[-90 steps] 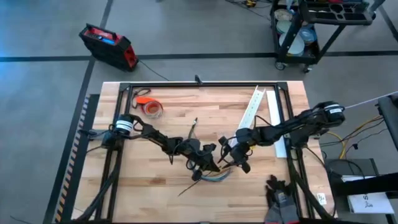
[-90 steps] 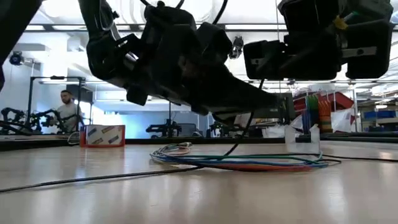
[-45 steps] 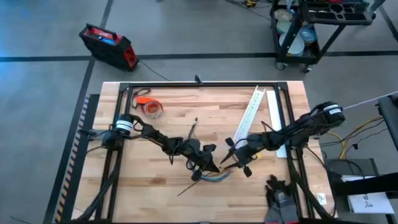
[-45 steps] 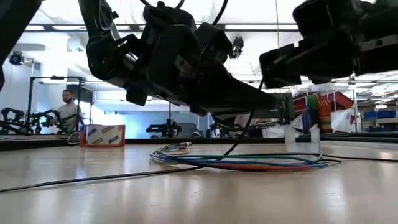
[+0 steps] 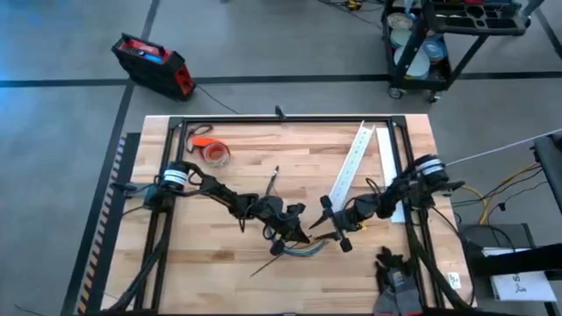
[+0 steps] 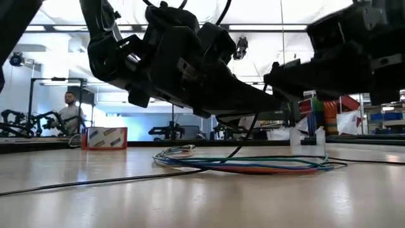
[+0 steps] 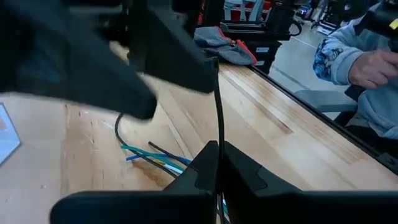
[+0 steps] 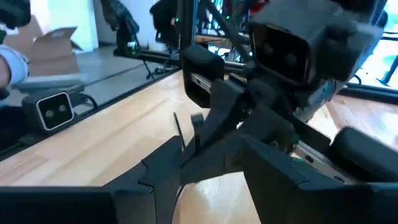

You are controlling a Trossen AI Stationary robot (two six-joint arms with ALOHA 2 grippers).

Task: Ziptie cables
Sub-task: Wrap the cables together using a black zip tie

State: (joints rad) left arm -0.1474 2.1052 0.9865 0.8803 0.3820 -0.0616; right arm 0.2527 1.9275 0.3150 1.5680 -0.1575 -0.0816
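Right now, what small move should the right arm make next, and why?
Probably ease the right tool toward the ziptie that the left tool pinches upright over the cables. The right tool looks open and is holding nothing.

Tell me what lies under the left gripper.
Under the left gripper the cables lie coiled flat on the table. The ziptie runs up between its shut fingers. In the high view the gripper covers part of the coil.
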